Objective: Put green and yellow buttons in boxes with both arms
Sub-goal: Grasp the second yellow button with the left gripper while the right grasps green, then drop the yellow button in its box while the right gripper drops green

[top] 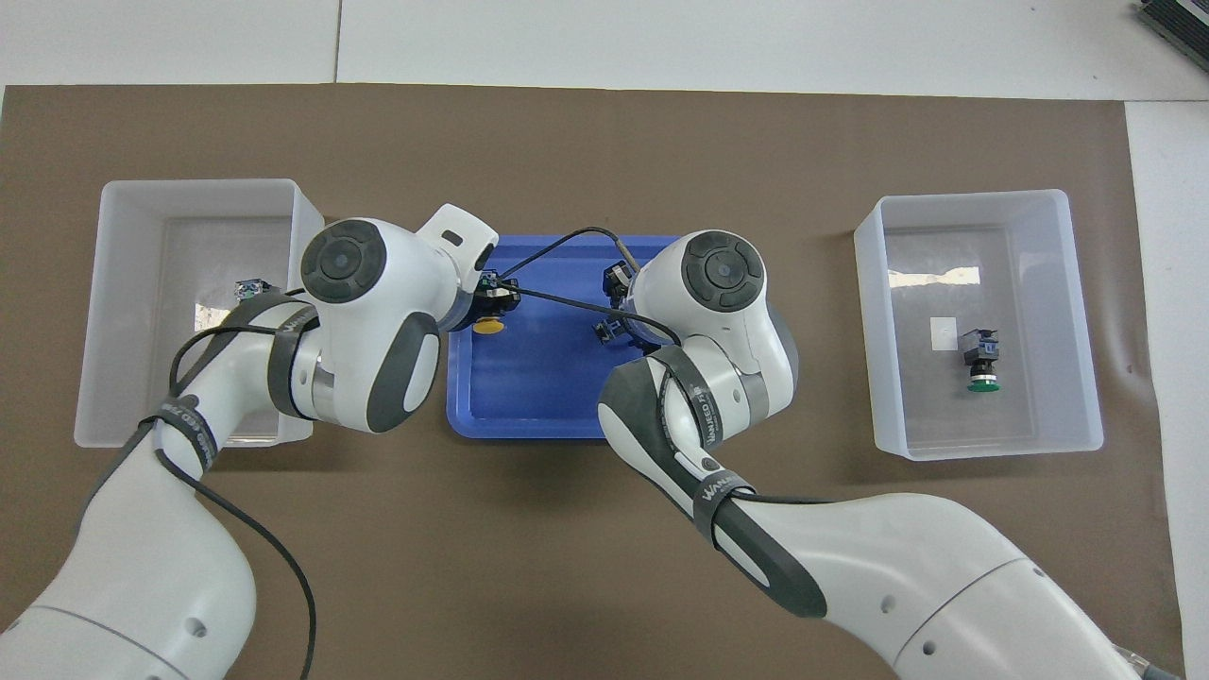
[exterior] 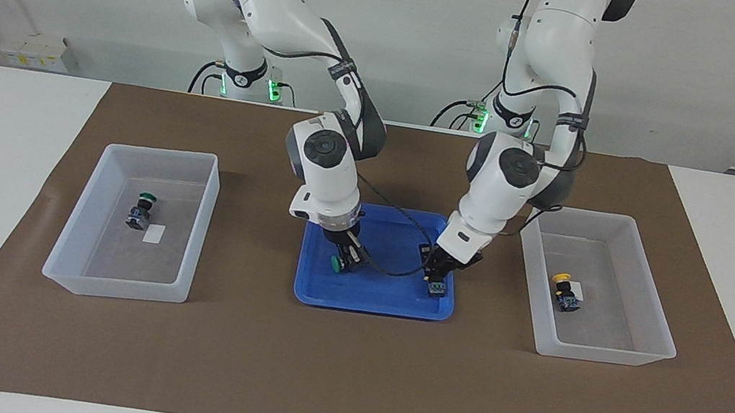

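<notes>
A green button lies in the blue tray. My right gripper is down in the tray at the green button, which my right arm hides in the overhead view. My left gripper holds a yellow button, of which only the blue body shows in the facing view. The box toward the right arm's end holds a green button. The box toward the left arm's end holds a yellow button.
The tray stands in the middle of a brown mat, between the two boxes. White table shows around the mat. A black cable hangs from the right wrist over the tray.
</notes>
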Controlling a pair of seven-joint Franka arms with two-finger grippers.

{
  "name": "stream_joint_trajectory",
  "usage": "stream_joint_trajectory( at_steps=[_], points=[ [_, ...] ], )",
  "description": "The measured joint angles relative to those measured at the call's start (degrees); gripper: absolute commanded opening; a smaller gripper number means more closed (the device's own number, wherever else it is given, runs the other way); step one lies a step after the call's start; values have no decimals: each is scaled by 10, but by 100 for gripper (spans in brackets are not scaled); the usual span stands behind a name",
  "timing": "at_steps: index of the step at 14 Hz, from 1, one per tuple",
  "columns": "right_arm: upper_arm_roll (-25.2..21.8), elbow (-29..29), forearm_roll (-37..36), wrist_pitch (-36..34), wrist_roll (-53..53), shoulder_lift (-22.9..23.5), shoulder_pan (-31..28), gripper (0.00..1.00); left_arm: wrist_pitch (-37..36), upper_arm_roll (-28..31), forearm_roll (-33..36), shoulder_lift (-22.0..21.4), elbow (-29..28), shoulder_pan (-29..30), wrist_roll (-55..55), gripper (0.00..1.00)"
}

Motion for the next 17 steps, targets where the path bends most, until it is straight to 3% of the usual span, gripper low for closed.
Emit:
stream_joint_trajectory(
  at_steps=[3, 7, 12, 17],
  points=[
    [-1, 3, 0, -9, 0, -21, -6, 0, -103, 1, 0, -38, 32, 39, 32, 0],
    [-3, 6, 0, -98, -36, -90, -51, 0, -183, 6, 7, -51, 74, 93, 109, 0],
    [-3, 6, 0, -224, -209, -155, -146, 0, -188, 8, 50, -50, 76, 176, 250, 0],
    [-5, -10, 0, -278, -436, -168, -261, 0, -129, 9, 96, -51, 37, 223, 284, 0]
  ],
)
